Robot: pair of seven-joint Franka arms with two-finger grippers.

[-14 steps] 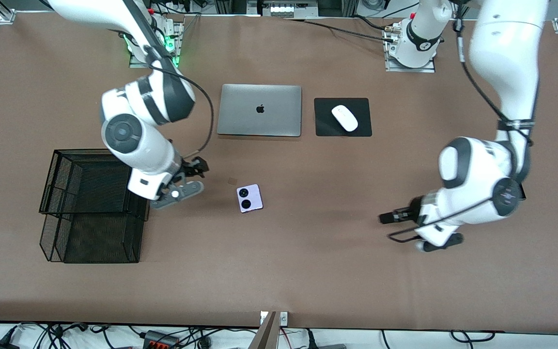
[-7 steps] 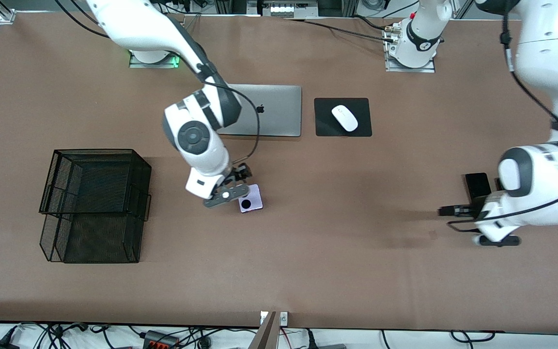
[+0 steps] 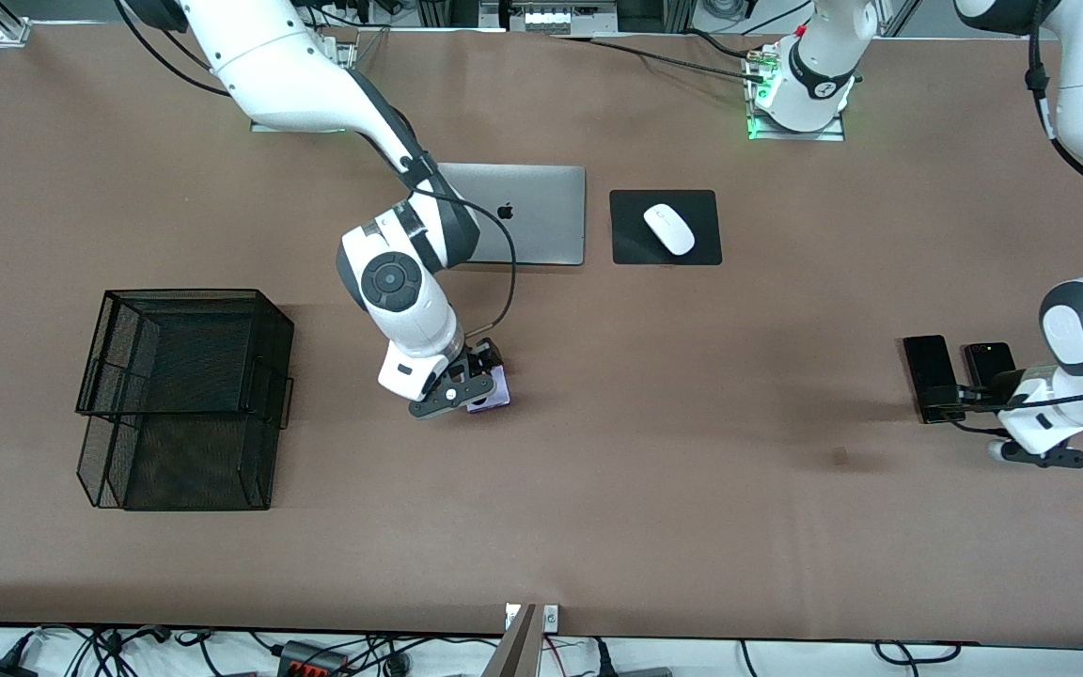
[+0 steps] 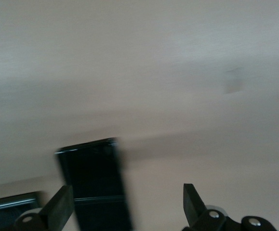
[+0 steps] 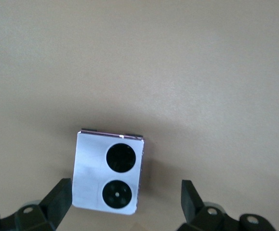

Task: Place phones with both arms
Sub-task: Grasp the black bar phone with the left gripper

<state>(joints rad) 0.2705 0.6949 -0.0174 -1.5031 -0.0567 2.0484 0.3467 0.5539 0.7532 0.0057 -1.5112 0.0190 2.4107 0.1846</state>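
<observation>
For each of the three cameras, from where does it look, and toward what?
Front view: high across the table, facing both arms; right claw over the lilac phone, left claw over the black phone.
Left wrist view: looks down between its open fingers at the black phone.
Right wrist view: looks down between its open fingers at the lilac phone.
Shared: front and each wrist view show that arm's phone.

Brown table (image 3: 598, 527) and what lies on it

Taking the silver laptop (image 3: 523, 214) as landmark: black mouse pad (image 3: 631, 246) just beside it toward the left arm's end; lilac flip phone (image 3: 494, 395) nearer the camera; black wire basket (image 3: 180, 400) toward the right arm's end; two black phones (image 3: 929, 367) (image 3: 990, 359) near the left arm's end.
</observation>
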